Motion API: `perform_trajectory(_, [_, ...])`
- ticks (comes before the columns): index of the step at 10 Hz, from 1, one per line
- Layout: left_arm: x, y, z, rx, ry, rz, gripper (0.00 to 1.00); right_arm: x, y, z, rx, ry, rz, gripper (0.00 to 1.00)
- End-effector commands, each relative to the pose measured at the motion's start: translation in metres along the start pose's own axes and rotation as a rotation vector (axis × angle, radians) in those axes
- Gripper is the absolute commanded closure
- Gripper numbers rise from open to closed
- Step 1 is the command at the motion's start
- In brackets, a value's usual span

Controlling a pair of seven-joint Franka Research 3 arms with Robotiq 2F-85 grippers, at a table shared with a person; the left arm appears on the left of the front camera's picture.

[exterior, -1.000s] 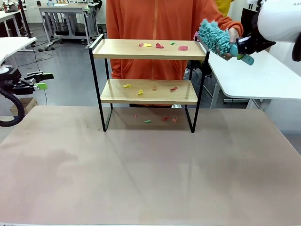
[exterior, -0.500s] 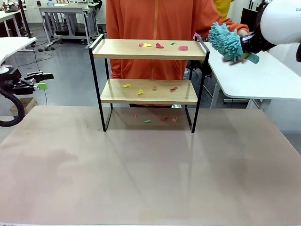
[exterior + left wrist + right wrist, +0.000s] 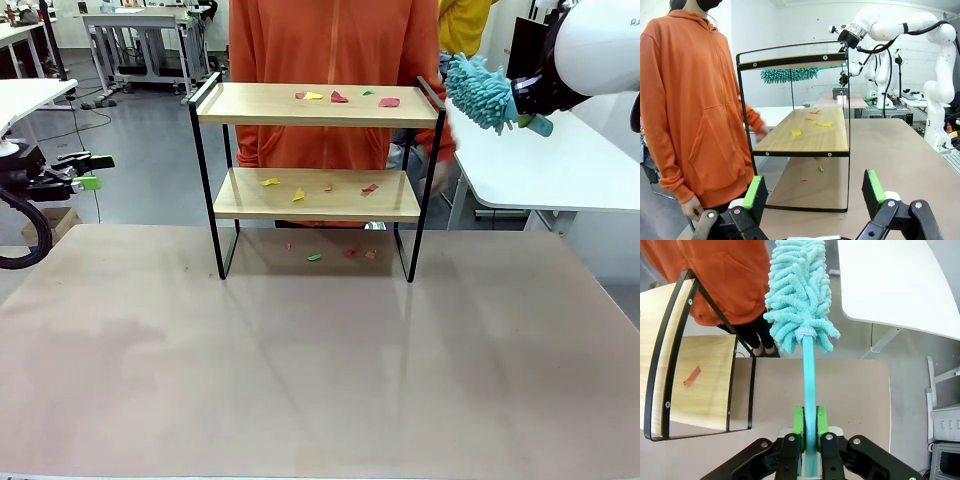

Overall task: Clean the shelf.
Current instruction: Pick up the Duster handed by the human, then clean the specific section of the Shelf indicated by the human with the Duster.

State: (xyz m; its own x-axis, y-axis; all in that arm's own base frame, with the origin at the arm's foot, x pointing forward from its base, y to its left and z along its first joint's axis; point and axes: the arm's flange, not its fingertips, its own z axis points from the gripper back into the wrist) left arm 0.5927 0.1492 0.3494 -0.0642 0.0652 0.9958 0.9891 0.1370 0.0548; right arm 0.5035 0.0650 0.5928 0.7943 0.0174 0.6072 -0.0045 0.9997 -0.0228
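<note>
Presently the shelf (image 3: 250,103) is being seen standing at the far middle of the table (image 3: 300,350), paper scraps (image 3: 338,97) lying on both boards. Being light-framed, it is judged easily shoved. The soft duster (image 3: 799,295) is being clamped by its stiff handle in the right gripper (image 3: 809,422). The left gripper (image 3: 814,192) is being held wide apart, empty.

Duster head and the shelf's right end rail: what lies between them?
Front view: a narrow open gap between duster and shelf, with the person's orange sleeve behind it. No contact yet.

The small two-tier shelf (image 3: 255,104), light wooden boards in a thin black metal frame, stands upright midway along the table (image 3: 300,360) far edge, coloured scraps (image 3: 338,97) on both boards.
</note>
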Motion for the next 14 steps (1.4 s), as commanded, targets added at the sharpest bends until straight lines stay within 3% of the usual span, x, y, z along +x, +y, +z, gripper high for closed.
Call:
perform_trajectory(1, [0.002, -0.001, 0.0, -0.004, 0.003, -0.003, 0.0, 0.002, 0.0, 0.002, 0.005, -0.013, -0.006, 1.0])
perform_trajectory(8, [0.002, -0.001, 0.0, -0.004, 0.003, -0.003, 0.0, 0.002, 0.0, 0.002, 0.005, -0.013, -0.006, 1.0])
perform_trajectory(9, [0.002, -0.001, 0.0, -0.004, 0.003, -0.003, 0.0, 0.0, 0.0, 0.0, 0.0, 0.0, 0.0, 0.87])
perform_trajectory(12, [0.002, -0.001, 0.0, -0.004, 0.003, -0.003, 0.0, -0.022, -0.055, 0.051, 0.018, 0.102, 0.158, 0.87])
perform_trajectory(14, [0.002, -0.001, 0.0, -0.004, 0.003, -0.003, 0.0, -0.049, -0.079, 0.08, 0.018, 0.26, 0.329, 0.87])
